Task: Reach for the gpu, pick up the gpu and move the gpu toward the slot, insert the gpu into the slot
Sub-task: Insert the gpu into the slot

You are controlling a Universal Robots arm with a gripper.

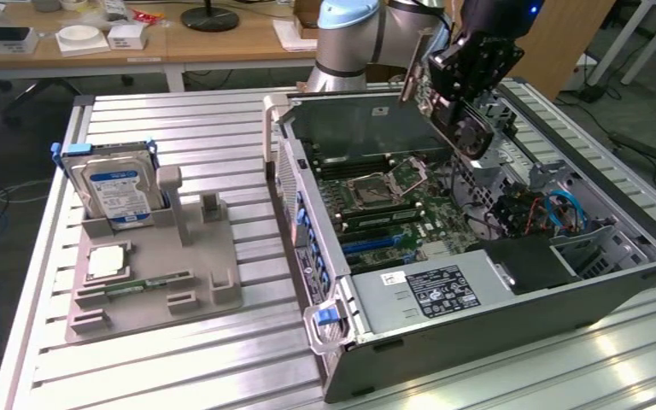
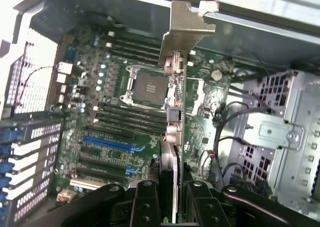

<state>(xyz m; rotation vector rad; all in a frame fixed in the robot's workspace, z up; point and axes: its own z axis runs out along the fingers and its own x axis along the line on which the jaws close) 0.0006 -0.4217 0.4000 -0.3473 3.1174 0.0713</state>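
Black gripper fingers sit closest to the wrist camera, clenched on the gpu, one finger on each face of the card. Card is seen edge-on in the wrist view, with its silver end bracket at the end away from the fingers. Below it lies the green motherboard, with the square CPU socket and the blue expansion slots in sight; card is above the board, not seated in any slot. Exterior view: gripper hangs over the far right part of the open computer case, holding the gpu tilted, clear of the case interior. Arm rises from behind the far wall of the case. Near end of the case holds a grey power supply with a black label. Case lies on its side on a slatted metal table. On the exterior view's left, well apart from the case, a grey fixture tray sits on the table; a hard drive with a blue-white label stands upright at its far end, and a narrow green memory stick lies in a groove nearer the camera.
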